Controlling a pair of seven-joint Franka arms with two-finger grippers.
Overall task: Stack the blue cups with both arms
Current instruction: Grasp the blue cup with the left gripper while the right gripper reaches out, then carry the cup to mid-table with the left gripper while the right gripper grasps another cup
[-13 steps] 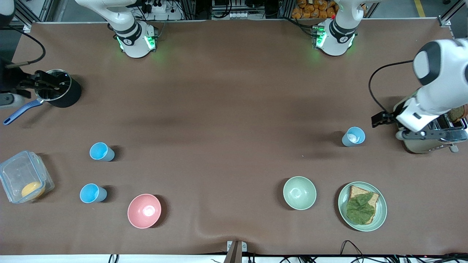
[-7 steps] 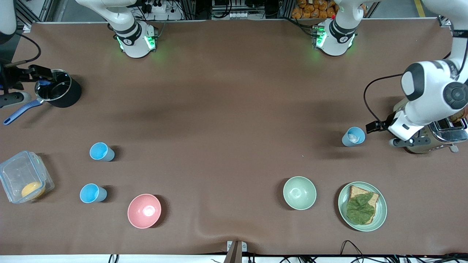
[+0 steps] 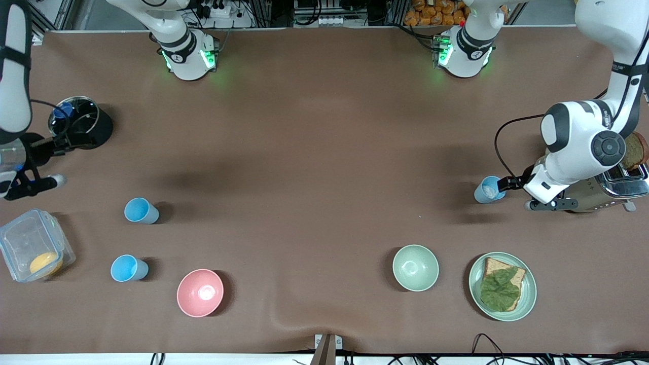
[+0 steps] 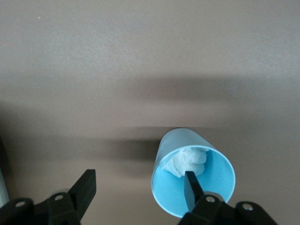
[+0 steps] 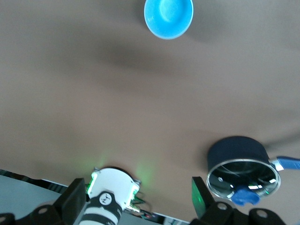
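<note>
L gripper [image 3: 507, 183] has moved off the toaster [image 3: 603, 190] to the stuffed cup [image 3: 489, 190]: jaws wide, one finger [image 4: 193, 190] inside rim, no hold yet. R gripper [image 3: 38, 159] wide, empty, approaching two cups [image 3: 141, 211] at R arm's end. Pick-up imminent.

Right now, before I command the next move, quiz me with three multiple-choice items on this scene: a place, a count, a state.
1. Where is the left gripper?
A. over the pink bowl
B. at the cup with white stuff inside
C. over the plate

2. How many blue cups stand on the table?
A. two
B. three
C. five

3. The right gripper is:
A. open, holding nothing
B. shut on a cup
C. shut on a bowl

Answers: B, one finger sits inside that cup's rim. B, it plus two toward the right arm's end. A, its fingers stand apart over bare table.
</note>
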